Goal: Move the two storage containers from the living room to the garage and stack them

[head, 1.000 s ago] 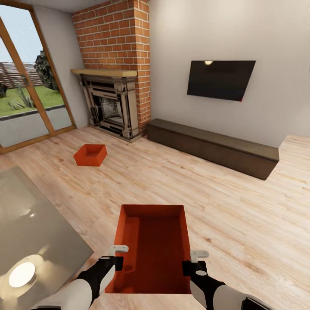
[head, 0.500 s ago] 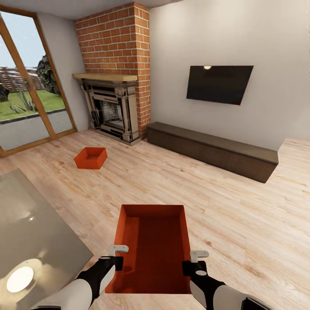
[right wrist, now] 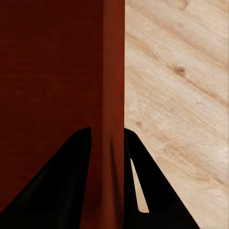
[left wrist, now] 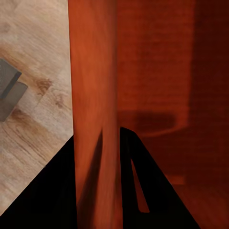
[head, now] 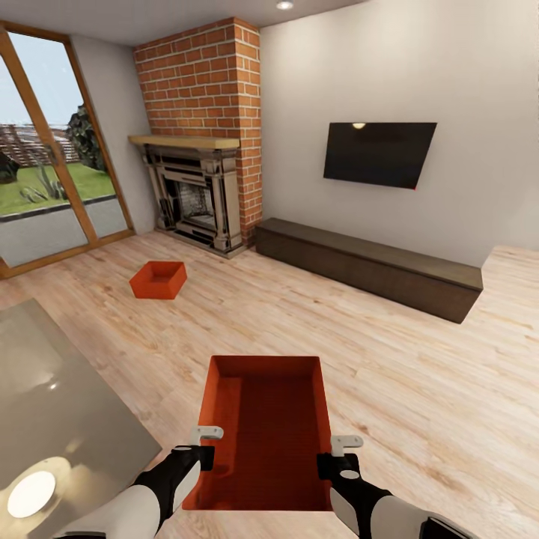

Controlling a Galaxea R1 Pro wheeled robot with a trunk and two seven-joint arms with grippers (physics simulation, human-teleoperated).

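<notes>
A: Status of the carried load?

B: One storage container (head: 266,430) is held between both arms, clear of the wood floor (head: 419,374). The left gripper (head: 201,442) is clamped on its left wall, one finger inside and one outside. The right gripper (head: 340,451) is clamped on the right wall in the same manner. The wrist views confirm each wall sits between the fingers.

A: What has changed over the last second?

B: The whole view has shifted. The fireplace (head: 196,191), the TV (head: 378,153) and the second container (head: 158,279) all appear lower and smaller, so the camera is rising or backing off. The held container keeps its place relative to the arms.

A: Meaning for the task?

B: My judgement: transport of the first bin is under way. The second container remains on the living room floor, near the fireplace and well apart from the robot. The garage is not yet reached, and neither bin is placed.
</notes>
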